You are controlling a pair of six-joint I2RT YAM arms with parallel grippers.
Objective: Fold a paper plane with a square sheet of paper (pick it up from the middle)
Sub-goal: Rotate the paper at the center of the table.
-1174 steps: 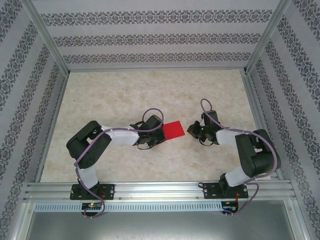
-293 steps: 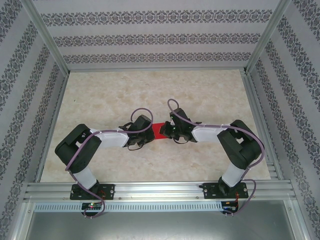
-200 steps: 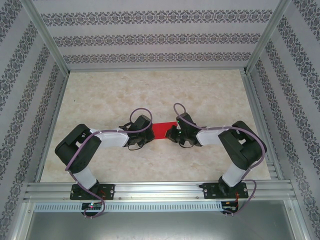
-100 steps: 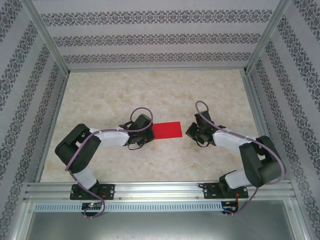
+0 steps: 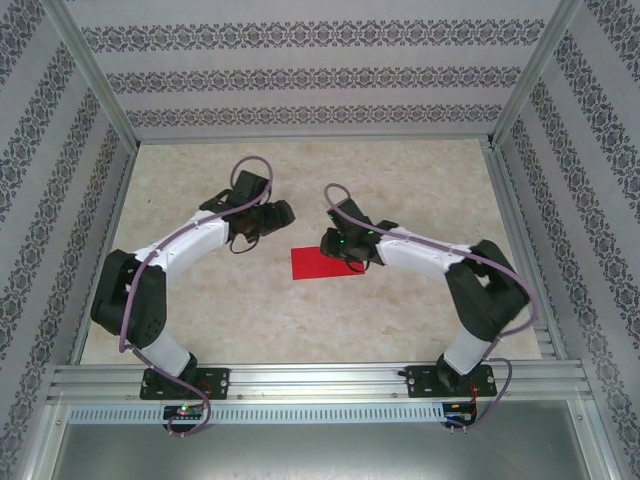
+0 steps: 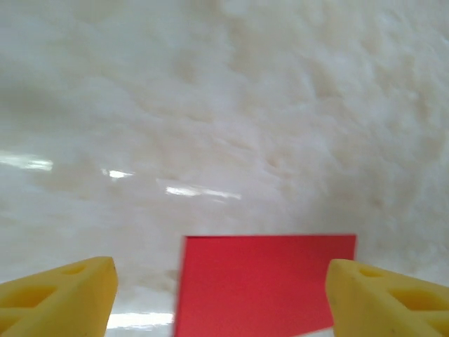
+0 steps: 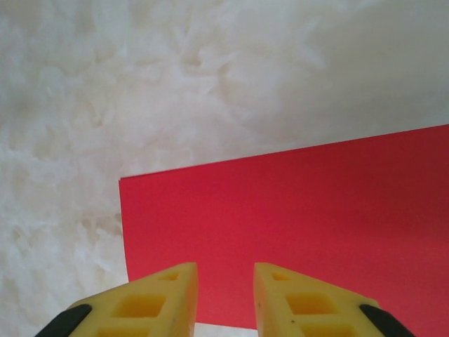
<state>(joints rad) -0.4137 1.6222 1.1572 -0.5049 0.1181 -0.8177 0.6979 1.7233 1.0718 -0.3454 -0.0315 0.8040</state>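
Evidently we are early in the folding. The red sheet of paper (image 5: 327,263) lies flat on the marbled tabletop (image 5: 230,320) just below the middle of the overhead frame. It shows as a wide rectangle rather than a square, so we take it for a sheet folded in half, though we can make out no crease or doubled layer. It has no pointed nose yet. The next move, as we judge it, calls for a clean grip on a corner or edge of the thin paper while the other arm pins the rest against sliding.

The left gripper (image 5: 287,212) hangs up and to the left of the sheet, apart from it. In its wrist view the yellow fingers (image 6: 70,295) stand wide apart at the bottom corners, with nothing between them. The right gripper (image 5: 335,243) sits at the sheet's upper edge. Its fingers (image 7: 158,298) are parted by a narrow gap, hold nothing, and lie over the paper; whether they touch it we cannot tell.
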